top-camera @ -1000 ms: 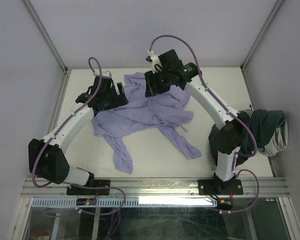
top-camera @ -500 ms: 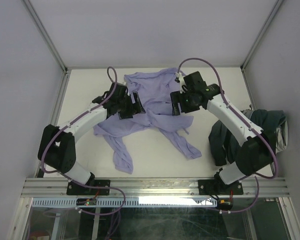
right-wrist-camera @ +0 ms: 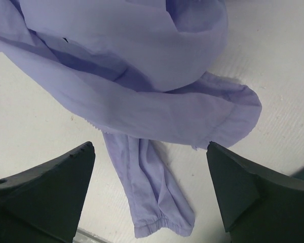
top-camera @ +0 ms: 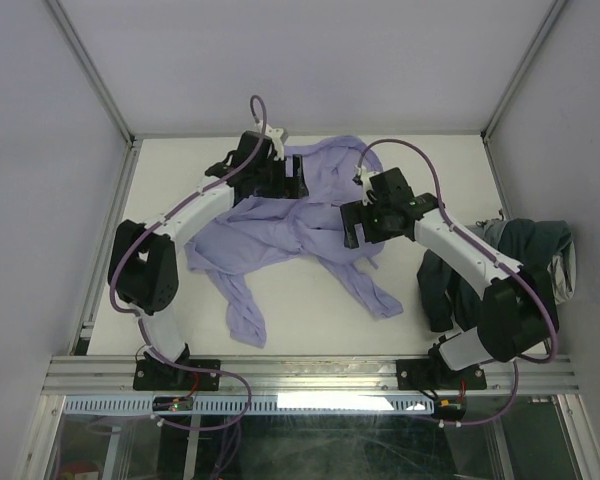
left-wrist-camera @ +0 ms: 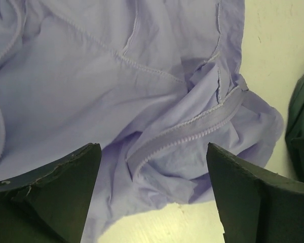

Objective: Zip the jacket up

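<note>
The white tabletop [top-camera: 300, 320] carries the jacket [top-camera: 280, 225], which lies crumpled at its middle. The body is bunched toward the far side and two sleeves trail toward the near edge. Well to the right of the jacket, a dark garment [top-camera: 540, 260] sits heaped behind the right arm's elbow.

The left gripper [top-camera: 280, 180] hangs over the jacket's far left part. Its jaws are spread wide with nothing between them. The right gripper [top-camera: 355, 225] hangs over the jacket's right side, its jaws likewise apart and empty. In its own view, the right gripper [right-wrist-camera: 149, 192] looks down on a sleeve [right-wrist-camera: 147, 202] running out from under the jacket's folded body.

Below the left gripper [left-wrist-camera: 152, 197], a stretch of zipper tape [left-wrist-camera: 192, 134] shows at the jacket's edge, curled and half buried in folds. No slider shows in any view.

As I judge it, the jacket is not yet spread, so zipping is a long way off. The main risk is closing on a loose fold beside the tape. The cloth is thin and would drag into a tighter heap, hiding the teeth. If the two arms pull on different layers, the front edges could twist apart instead of meeting.
</note>
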Controlling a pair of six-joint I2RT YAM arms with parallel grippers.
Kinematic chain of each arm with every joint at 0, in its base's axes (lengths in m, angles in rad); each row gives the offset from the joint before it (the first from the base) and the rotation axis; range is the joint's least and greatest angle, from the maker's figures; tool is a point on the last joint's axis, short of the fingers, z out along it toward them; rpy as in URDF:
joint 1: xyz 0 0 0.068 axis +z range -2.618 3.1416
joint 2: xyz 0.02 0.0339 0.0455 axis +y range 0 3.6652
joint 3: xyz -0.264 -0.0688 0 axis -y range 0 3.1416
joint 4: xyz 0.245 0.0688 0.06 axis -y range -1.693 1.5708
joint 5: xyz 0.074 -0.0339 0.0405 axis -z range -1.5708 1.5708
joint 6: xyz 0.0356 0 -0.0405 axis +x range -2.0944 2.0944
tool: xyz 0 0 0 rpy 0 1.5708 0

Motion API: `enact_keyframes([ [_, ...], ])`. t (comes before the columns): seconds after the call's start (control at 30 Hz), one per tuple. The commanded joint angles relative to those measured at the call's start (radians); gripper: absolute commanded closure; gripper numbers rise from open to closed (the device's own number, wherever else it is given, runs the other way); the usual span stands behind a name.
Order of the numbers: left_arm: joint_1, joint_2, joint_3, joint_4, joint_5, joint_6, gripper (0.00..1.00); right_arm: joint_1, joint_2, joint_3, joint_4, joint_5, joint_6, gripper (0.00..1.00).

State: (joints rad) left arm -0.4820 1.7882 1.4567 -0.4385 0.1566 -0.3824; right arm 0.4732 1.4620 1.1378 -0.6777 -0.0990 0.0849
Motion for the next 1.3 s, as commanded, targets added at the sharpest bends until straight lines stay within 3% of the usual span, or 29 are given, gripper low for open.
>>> enact_keyframes([
  [0.0, -0.042, 0.056, 0.102, 0.036, 0.045, 0.294, 0.12, -0.002, 0.017, -0.033, 0.15, -0.047, -0.034, 0.05],
  [0.13, -0.062, 0.108, 0.165, 0.023, 0.128, 0.399, 0.11, -0.011, 0.056, -0.059, 0.189, -0.096, -0.043, 0.04],
  [0.43, -0.066, 0.219, 0.275, -0.031, 0.152, 0.551, 0.12, -0.028, 0.109, -0.08, 0.228, -0.126, -0.036, 0.06],
  [0.6, -0.068, 0.268, 0.302, -0.075, 0.184, 0.625, 0.14, -0.03, 0.126, -0.08, 0.239, -0.154, -0.027, 0.14],
  [0.7, -0.069, 0.297, 0.33, -0.099, 0.182, 0.648, 0.19, -0.03, 0.131, -0.081, 0.239, -0.166, -0.027, 0.24],
  [0.77, -0.068, 0.313, 0.355, -0.105, 0.19, 0.651, 0.25, -0.03, 0.132, -0.078, 0.233, -0.175, -0.028, 0.33],
  [0.87, -0.069, 0.333, 0.389, -0.106, 0.211, 0.642, 0.47, -0.03, 0.126, -0.074, 0.223, -0.189, -0.03, 0.53],
  [1.03, -0.066, 0.368, 0.449, -0.105, 0.221, 0.597, 1.0, -0.03, 0.097, -0.063, 0.181, -0.221, -0.03, 0.9],
  [1.1, -0.061, 0.373, 0.476, -0.091, 0.215, 0.552, 1.0, -0.028, 0.075, -0.05, 0.149, -0.238, -0.026, 1.0],
  [1.27, -0.022, 0.345, 0.52, 0.007, 0.165, 0.344, 1.0, 0.021, 0.001, -0.008, 0.051, -0.302, 0.01, 1.0],
])
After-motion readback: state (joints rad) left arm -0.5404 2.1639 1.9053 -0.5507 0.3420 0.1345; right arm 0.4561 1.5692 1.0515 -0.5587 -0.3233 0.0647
